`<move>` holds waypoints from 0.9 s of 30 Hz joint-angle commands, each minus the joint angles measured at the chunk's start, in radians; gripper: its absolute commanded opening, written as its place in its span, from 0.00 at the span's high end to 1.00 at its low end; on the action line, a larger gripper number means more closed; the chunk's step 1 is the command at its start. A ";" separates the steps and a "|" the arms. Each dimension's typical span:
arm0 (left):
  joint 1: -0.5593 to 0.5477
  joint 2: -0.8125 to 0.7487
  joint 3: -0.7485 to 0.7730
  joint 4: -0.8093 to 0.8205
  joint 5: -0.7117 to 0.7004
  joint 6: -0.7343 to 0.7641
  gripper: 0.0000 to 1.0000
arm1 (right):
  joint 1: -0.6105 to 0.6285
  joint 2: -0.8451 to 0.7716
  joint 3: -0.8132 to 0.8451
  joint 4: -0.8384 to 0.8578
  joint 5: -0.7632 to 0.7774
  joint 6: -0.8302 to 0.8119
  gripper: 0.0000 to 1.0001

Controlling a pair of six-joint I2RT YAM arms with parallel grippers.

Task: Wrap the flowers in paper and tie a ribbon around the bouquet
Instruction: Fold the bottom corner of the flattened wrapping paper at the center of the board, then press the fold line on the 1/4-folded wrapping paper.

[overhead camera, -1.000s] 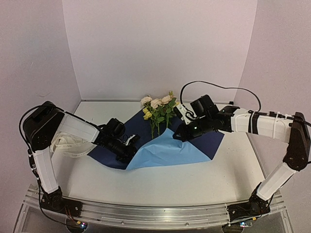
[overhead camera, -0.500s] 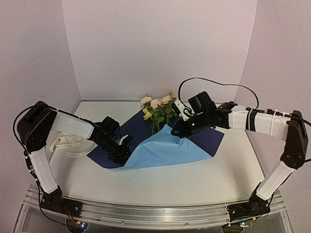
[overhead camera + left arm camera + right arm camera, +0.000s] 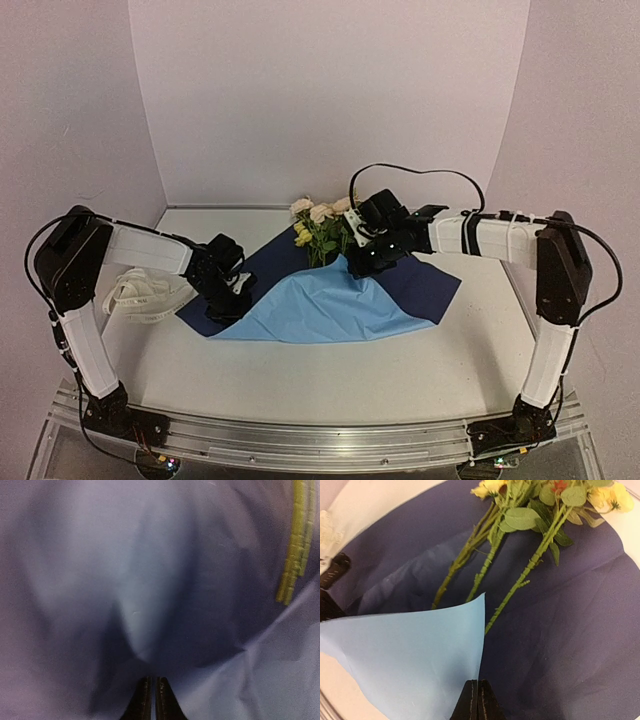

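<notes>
Pincer jaws of the right arm (image 3: 478, 682) are closed on a corner of the paper (image 3: 300, 315), which is held folded, light blue face up, over the sheet's navy middle and the lower stems of the flowers (image 3: 322, 215). The blooms are laid past the paper's far corner. The left pincer (image 3: 152, 678) is drawn almost shut at the paper's left edge; whether the sheet is caught in it cannot be told. Wrapping is judged to be under way, at the first fold. Next, the held corner would need carrying across the stems and pressing down without dragging them. The ribbon (image 3: 145, 290) is heaped just left of the paper, untouched. Bare surface (image 3: 400, 370) is left near and right of the paper.
</notes>
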 commanded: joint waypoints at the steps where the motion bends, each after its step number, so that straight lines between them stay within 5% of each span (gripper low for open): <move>1: 0.021 -0.051 0.071 -0.082 -0.171 0.028 0.85 | -0.004 0.060 0.086 -0.017 0.047 -0.016 1.00; 7: 0.051 -0.098 0.205 -0.169 -0.348 0.061 0.62 | -0.008 0.112 0.122 -0.001 0.081 -0.019 1.00; 13: 0.053 -0.151 0.339 -0.194 -0.347 0.061 0.57 | -0.010 0.141 0.161 -0.001 0.131 -0.026 1.00; 19: -0.062 -0.186 0.368 -0.147 -0.134 0.002 0.67 | -0.010 0.186 0.205 -0.004 0.172 -0.028 1.00; 27: -0.124 -0.132 0.131 0.065 -0.020 -0.138 0.85 | -0.012 0.244 0.261 -0.018 0.228 -0.025 1.00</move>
